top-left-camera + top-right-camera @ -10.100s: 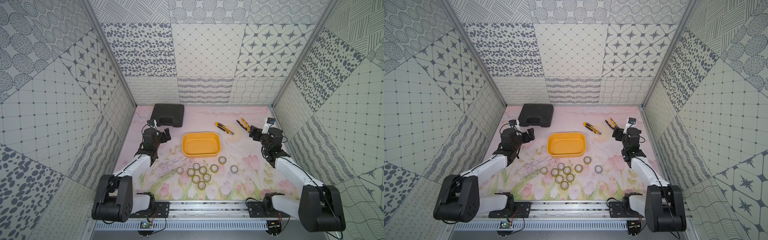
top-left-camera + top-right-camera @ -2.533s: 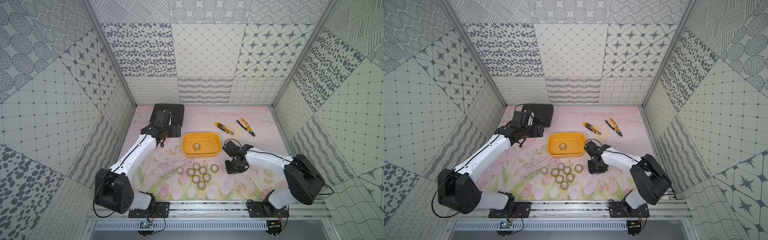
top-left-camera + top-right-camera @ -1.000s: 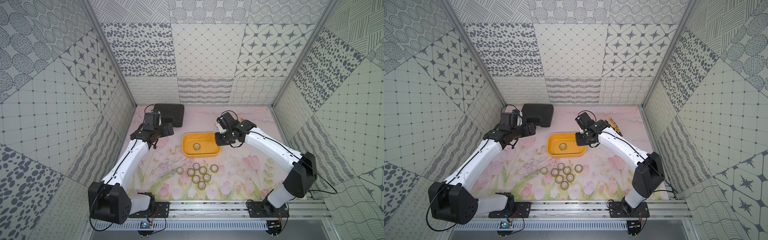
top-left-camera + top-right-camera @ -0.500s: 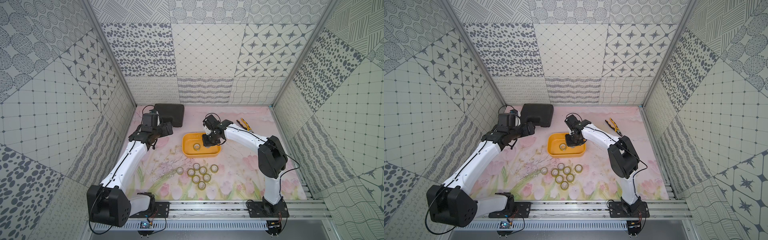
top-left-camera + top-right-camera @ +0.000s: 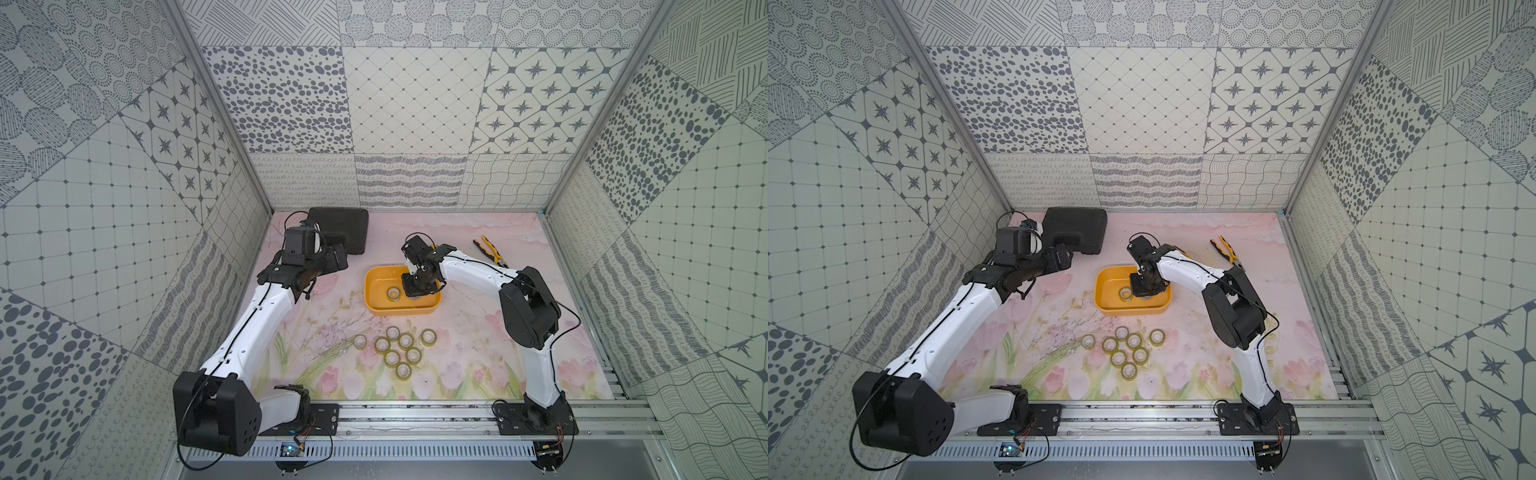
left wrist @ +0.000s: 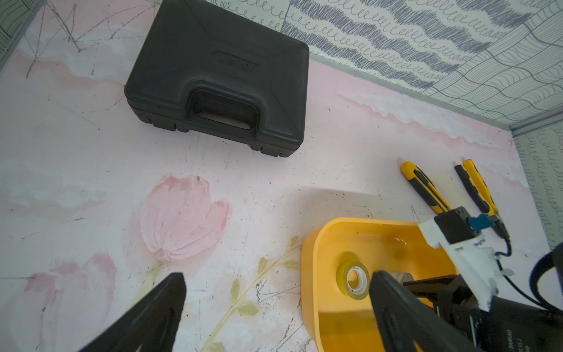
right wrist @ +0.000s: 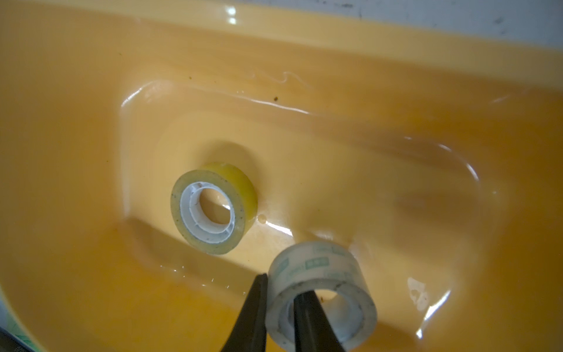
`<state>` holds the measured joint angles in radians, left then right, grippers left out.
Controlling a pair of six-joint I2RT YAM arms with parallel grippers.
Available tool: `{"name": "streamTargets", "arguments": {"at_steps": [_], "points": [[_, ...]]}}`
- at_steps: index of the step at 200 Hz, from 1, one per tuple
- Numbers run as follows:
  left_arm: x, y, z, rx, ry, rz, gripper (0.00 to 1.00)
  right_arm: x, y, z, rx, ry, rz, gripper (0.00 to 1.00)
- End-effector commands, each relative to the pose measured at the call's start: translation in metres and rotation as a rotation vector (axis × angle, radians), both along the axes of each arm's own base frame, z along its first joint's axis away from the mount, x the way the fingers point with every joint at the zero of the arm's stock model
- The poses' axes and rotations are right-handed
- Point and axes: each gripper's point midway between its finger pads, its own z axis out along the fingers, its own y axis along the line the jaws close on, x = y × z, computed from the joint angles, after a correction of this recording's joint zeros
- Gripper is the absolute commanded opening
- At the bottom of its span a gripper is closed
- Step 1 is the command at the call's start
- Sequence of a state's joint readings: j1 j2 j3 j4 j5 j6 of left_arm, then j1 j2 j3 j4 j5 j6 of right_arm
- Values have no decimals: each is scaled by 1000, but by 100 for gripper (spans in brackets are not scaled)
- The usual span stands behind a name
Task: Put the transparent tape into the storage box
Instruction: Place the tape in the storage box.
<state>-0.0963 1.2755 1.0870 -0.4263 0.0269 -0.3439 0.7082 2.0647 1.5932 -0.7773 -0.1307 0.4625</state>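
You've got one roll of transparent tape [image 7: 243,189] lying in the storage box [image 5: 399,312] already. Your right gripper [image 7: 283,284] is down inside it, pinching the wall of a second roll [image 7: 320,265], not let go yet. Eight more rolls [image 5: 392,358] wait on the table [image 5: 478,365] out front. Left gripper [image 6: 277,274] hangs wide open, empty.

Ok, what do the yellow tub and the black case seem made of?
Storage box: likely glossy moulded plastic, judging by sharp highlights on its rounded walls. Black case: apparently matte, faintly textured plastic; moulded handle recess, no glare.
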Motion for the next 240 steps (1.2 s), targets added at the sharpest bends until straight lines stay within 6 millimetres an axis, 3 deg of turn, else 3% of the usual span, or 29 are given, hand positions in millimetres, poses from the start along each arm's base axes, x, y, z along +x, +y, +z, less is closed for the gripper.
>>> {"name": "streamTargets", "arguments": {"at_steps": [1, 27, 50, 79, 117, 181, 217, 240], "points": [[7, -8, 2, -49, -18, -24, 99, -6, 15, -5, 37, 2, 20, 25], [8, -9, -3, -47, -5, -27, 99, -12, 31, -5, 78, 26, 48, 32], [9, -9, -6, -43, 2, -29, 99, -10, 33, 7, 97, 9, 48, 38], [9, -10, -7, -43, 5, -35, 99, -5, 22, 35, 89, -79, 36, 45], [10, -21, -13, -51, 20, -72, 99, -9, 10, 74, 109, -173, 55, 46], [7, -55, -27, -35, 65, -169, 99, -24, -44, 115, 28, -372, 50, 46], [8, -61, -33, -29, 100, -181, 99, -33, -86, 116, -57, -471, 2, 46], [7, -60, -30, -10, 87, -178, 99, -49, -101, 109, -45, -457, -22, 46]]}}
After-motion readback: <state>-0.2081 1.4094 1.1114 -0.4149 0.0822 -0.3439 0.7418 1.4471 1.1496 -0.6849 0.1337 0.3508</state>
